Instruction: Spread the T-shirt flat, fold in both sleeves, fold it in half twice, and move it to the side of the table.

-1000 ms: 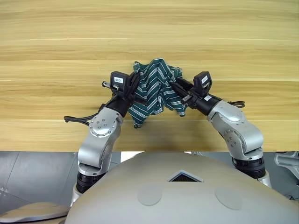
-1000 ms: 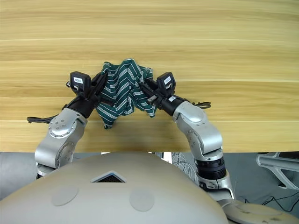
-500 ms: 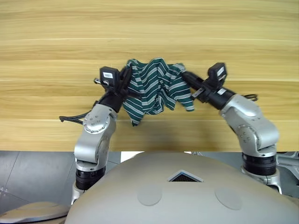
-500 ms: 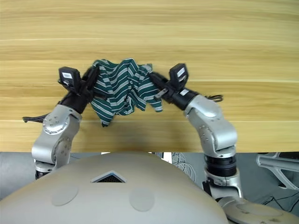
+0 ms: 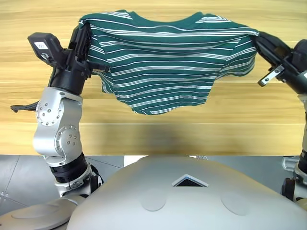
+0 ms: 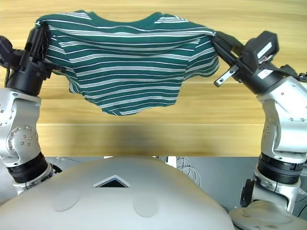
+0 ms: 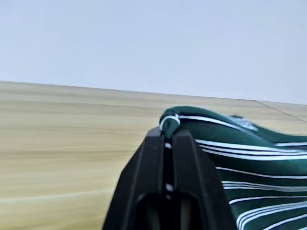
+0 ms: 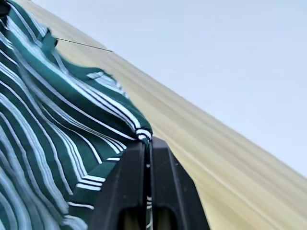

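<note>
The dark green T-shirt (image 5: 165, 62) with thin white stripes hangs stretched in the air above the wooden table (image 5: 153, 129), neckline up, hem sagging toward me. My left gripper (image 5: 85, 28) is shut on its left shoulder corner, and my right gripper (image 5: 259, 38) is shut on the right shoulder corner. In the left wrist view the black fingers (image 7: 153, 158) pinch a rolled fold of the T-shirt (image 7: 230, 139). The right wrist view likewise has its fingers (image 8: 129, 172) closed on the T-shirt (image 8: 53, 124).
The table's front edge (image 5: 153, 154) runs just in front of my body, with grey floor below. A black cable (image 5: 21, 106) trails from my left arm over the table.
Both arms have risen and swung wide apart, pulling the bunched T-shirt open into a taut hanging sheet. Both grippers stayed shut on the cloth.
</note>
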